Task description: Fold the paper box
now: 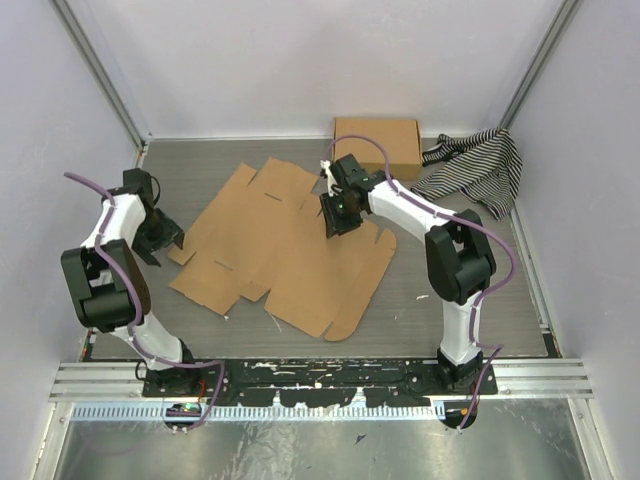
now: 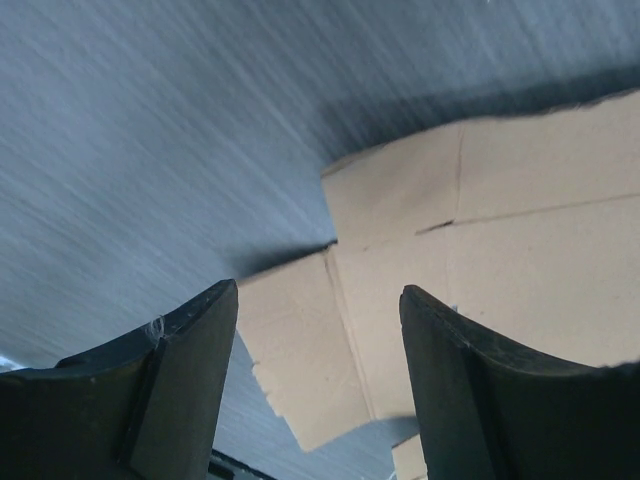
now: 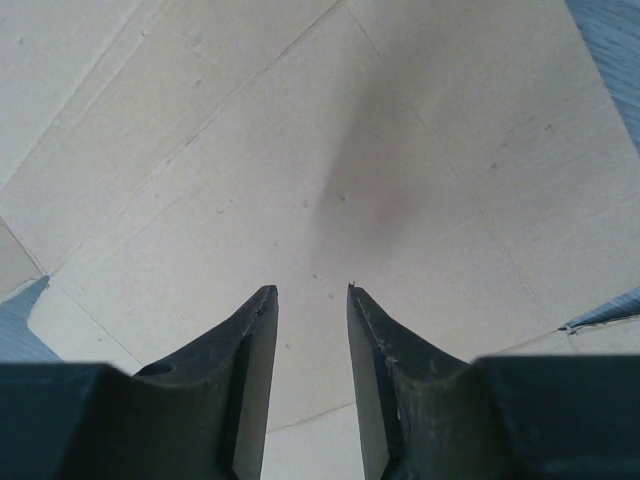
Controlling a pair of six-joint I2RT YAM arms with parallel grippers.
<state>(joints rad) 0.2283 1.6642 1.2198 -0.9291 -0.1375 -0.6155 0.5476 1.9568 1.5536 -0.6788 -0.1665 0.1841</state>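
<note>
Plainly flat, the paper box (image 1: 290,255) may skid under the right claw (image 3: 312,289) — narrowly open, empty; left claw (image 2: 318,288) gapes

Top view looks down on everything — both wrist views share the paper box (image 1: 280,260), close up.

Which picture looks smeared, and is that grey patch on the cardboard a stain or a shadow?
Left wrist view: the table is streaked, likely motion blur. Right wrist view: a soft-edged shadow on the paper box, probably the right gripper blocking light. Top view: sharp, evenly lit.
</note>
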